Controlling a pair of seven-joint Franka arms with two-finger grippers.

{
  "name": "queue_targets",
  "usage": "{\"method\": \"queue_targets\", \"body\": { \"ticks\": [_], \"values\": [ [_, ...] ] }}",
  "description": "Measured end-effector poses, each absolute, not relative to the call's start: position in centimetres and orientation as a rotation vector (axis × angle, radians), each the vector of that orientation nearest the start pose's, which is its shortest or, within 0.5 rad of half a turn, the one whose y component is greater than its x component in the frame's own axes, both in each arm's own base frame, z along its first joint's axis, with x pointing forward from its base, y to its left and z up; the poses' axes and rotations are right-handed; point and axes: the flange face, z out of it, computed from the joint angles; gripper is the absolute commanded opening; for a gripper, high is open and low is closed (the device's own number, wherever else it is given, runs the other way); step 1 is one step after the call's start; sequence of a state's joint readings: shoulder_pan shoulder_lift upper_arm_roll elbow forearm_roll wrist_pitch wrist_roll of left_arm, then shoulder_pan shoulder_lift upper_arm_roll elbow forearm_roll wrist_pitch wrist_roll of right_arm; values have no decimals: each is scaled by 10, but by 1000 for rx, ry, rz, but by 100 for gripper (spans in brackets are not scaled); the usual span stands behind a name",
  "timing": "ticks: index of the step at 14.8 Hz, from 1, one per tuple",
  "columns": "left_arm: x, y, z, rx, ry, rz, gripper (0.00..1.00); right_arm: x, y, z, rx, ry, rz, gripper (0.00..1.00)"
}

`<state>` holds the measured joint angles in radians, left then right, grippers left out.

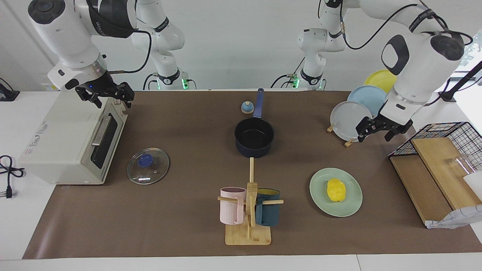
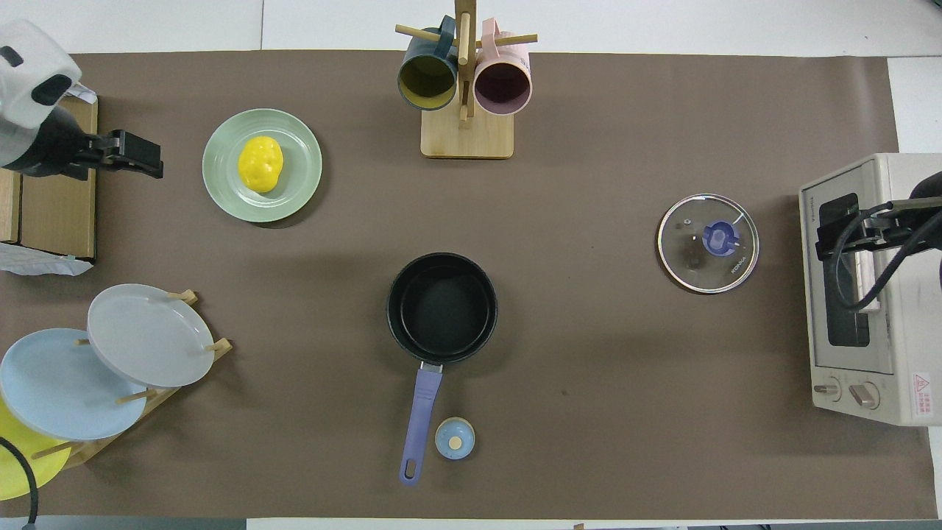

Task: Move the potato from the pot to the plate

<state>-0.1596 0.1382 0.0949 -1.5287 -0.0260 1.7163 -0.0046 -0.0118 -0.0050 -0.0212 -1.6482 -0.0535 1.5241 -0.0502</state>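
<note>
At the right arm's end of the table, a toaster oven (image 1: 71,141) stands at the mat's (image 1: 188,226) edge, and the right gripper (image 1: 105,95) hangs over the oven's front edge, fingers spread and holding nothing; this arm waits. Beside the oven, toward the mat's middle, a glass lid (image 1: 148,166) lies flat. At the middle of the mat sits the pot (image 1: 254,137), empty, its handle pointing toward the robots, with a small blue knob (image 1: 247,107) just beside the handle's end. Farther from the robots than the pot, near the mat's edge, a wooden mug rack (image 1: 248,214) carries a pink mug (image 1: 232,206) and a dark blue mug (image 1: 268,211). Toward the left arm's end lies the plate (image 1: 348,207), and the potato (image 1: 336,190) rests on it, near its middle. The left gripper (image 1: 378,129) is raised, fingers spread and empty, well apart from the potato, over the mat beside a dish rack (image 1: 331,128) holding white, light blue and yellow plates. At the left arm's edge of the table stand a wire basket (image 1: 461,131) and wooden boards (image 1: 421,184).
</note>
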Motion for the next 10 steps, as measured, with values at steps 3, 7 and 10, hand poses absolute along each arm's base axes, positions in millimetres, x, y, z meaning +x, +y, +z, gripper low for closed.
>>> {"method": "queue_targets", "body": {
  "ticks": [3,7,10],
  "values": [
    [574,-36,619,-3162,79,-50,100,544,-24,587,-3184,-29,193,100],
    [544,-32,642,-3159,66,31,100,544,-24,587,-3184,-29,193,100],
    [536,-32,632,-3155,38,89,100,544,-24,587,-3184,-29,193,100]
  ]
}}
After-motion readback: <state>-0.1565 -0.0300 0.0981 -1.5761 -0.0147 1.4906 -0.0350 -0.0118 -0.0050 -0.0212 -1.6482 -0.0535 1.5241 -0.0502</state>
